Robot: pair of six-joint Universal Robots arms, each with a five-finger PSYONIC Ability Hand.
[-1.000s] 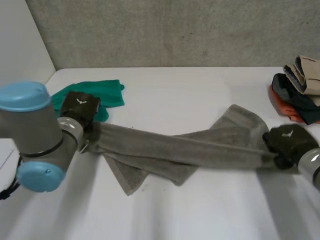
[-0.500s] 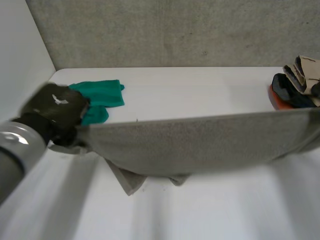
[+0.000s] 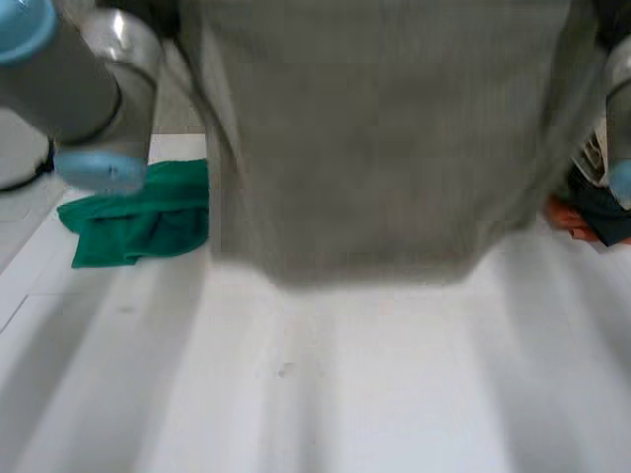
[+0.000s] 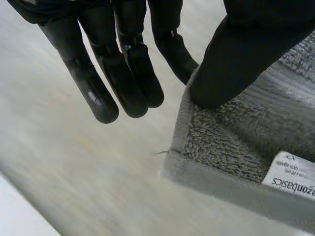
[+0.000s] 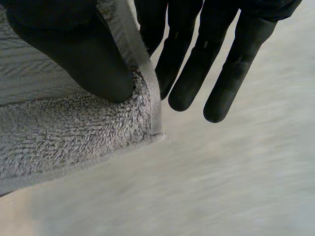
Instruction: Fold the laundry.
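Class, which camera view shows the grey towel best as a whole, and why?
The head view: the grey towel hangs spread wide above the table. The left wrist view shows a labelled corner pinched by the left hand; the right wrist view, another corner pinched by the right hand.

The grey towel [image 3: 385, 138] hangs like a curtain and blocks the table's far middle. A green cloth [image 3: 138, 217] lies at the left, and a clothes pile [image 3: 592, 212] sits at the right edge. Bare white table [image 3: 375, 394] below and in front of the towel leaves open passage.
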